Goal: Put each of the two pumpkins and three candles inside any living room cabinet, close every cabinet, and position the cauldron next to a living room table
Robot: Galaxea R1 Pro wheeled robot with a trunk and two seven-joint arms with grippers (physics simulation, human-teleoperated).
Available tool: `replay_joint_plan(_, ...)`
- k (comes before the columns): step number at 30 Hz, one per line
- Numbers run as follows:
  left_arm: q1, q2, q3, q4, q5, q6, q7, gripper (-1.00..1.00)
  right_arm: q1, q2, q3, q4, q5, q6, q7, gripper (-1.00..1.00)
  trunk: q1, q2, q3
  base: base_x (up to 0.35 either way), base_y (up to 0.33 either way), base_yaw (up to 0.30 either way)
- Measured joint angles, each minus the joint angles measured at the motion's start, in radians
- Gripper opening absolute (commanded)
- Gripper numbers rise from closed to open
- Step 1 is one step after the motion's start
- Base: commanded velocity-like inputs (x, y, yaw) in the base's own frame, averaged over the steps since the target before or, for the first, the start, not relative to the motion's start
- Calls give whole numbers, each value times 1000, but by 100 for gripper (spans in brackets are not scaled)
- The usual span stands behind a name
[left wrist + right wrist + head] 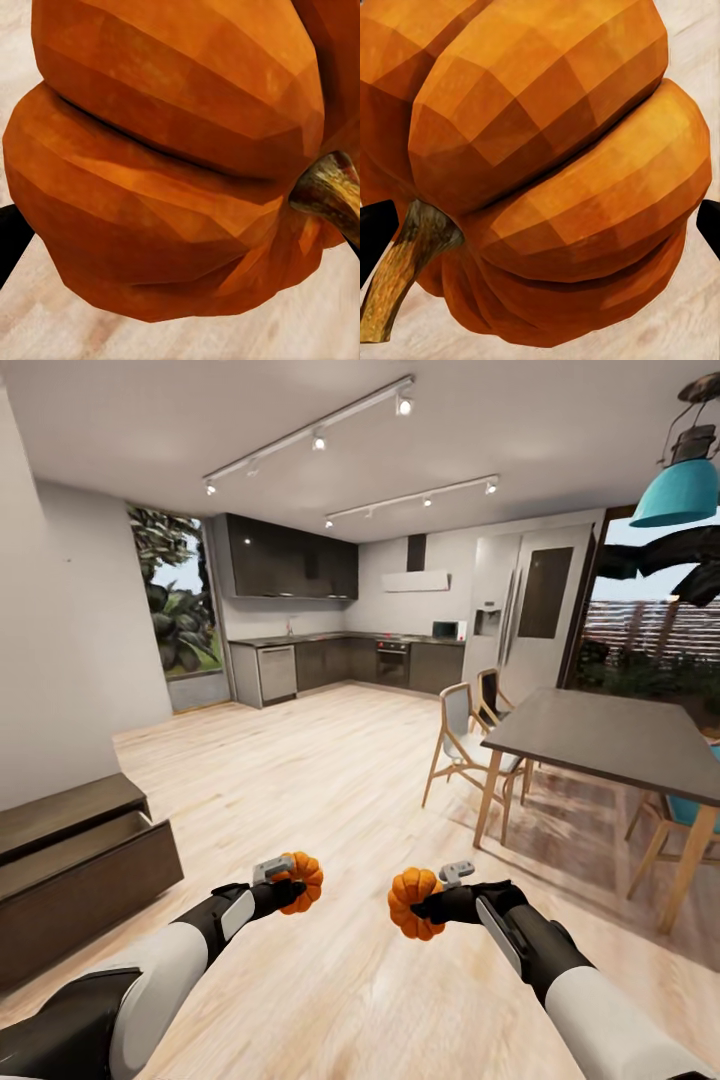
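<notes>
The wood floor ran back to a dark kitchen. A dining table with chairs stood at right, and the cabinet sat low at left. The left gripper clamped one pumpkin above the floor; the right gripper clamped the other pumpkin.

- Light wood plank floor is running through the whole room.
- Low dark-brown cabinet is sitting on it at left.
- Dark dining table and wooden chairs are standing on it at right.
</notes>
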Motion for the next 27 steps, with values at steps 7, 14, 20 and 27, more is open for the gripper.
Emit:
replay_joint_plan(7,0,0,0,0,0,0,0,-100,0,0,0,0,0,0,0,-100,0,0,8,1,0,202)
replay_joint_plan(14,0,0,-1,6,-1,0,0,-100,0,0,0,0,0,0,0,-100,0,0,15,7,0,223)
replay_joint_plan(20,0,0,-1,9,-1,0,0,-100,0,0,1,0,1,0,0,-100,0,0,21,151,0,236)
replay_joint_plan(27,0,0,-2,9,-2,0,0,-100,0,0,4,1,2,0,0,-100,-1,0,25,314,0,260)
